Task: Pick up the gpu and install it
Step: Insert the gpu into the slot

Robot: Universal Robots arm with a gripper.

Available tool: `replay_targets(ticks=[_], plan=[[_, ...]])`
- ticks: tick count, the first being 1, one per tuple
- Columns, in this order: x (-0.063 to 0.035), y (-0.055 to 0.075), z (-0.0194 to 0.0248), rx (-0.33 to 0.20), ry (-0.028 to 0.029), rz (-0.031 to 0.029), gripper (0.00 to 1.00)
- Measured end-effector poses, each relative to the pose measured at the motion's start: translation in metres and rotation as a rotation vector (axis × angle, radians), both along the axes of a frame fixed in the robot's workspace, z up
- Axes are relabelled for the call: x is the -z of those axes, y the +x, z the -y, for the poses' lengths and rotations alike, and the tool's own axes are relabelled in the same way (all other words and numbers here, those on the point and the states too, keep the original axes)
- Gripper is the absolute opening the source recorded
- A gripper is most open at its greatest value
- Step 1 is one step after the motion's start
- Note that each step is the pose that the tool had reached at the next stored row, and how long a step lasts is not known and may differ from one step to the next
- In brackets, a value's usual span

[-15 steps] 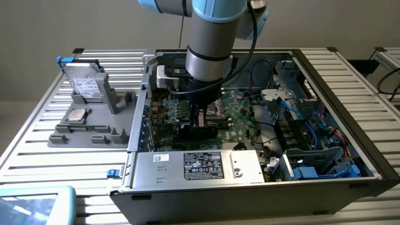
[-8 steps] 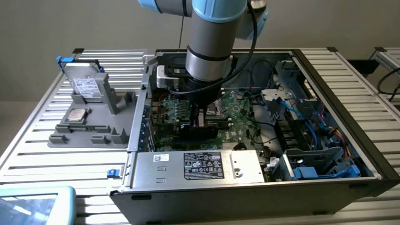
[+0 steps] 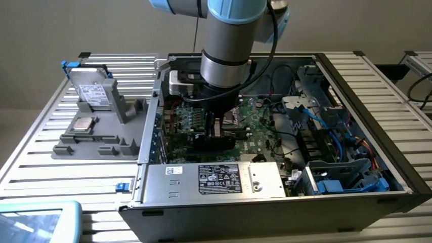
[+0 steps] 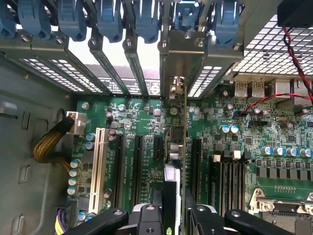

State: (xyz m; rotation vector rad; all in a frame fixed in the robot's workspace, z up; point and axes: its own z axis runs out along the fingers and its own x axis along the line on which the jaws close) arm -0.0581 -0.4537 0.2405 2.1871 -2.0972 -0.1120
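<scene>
Gripper [image 4: 172, 201] clamps the gpu [image 4: 176, 142] upright over the motherboard [image 4: 142, 120] inside the case [image 3: 270, 215].

Bare slots [image 4: 138, 166] beside the gpu [image 4: 175, 147] lie open; cables [image 3: 310, 109] crowd the case [image 3: 270, 217] toward exterior view's right

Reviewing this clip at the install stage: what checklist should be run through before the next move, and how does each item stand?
1. Grip: the gripper has its jaws against both sides of the gpu. Ok.
2. Card attitude: upright, edge-on, running parallel to the motherboard slots. Ok.
3. Silver bracket lined up with a rear case opening: cannot tell.
4. Card edge fully down in its slot: cannot tell, the contact edge is hidden.
5. Cables: the braided yellow cable and the red-black wires lie apart from the card. Ok.
</scene>
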Motion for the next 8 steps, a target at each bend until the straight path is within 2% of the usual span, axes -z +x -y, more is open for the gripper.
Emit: replay_targets(ticks=[8], plan=[[0.0001,-0.0001,0.0004,0.000,0.0012,0.0001,0.27]])
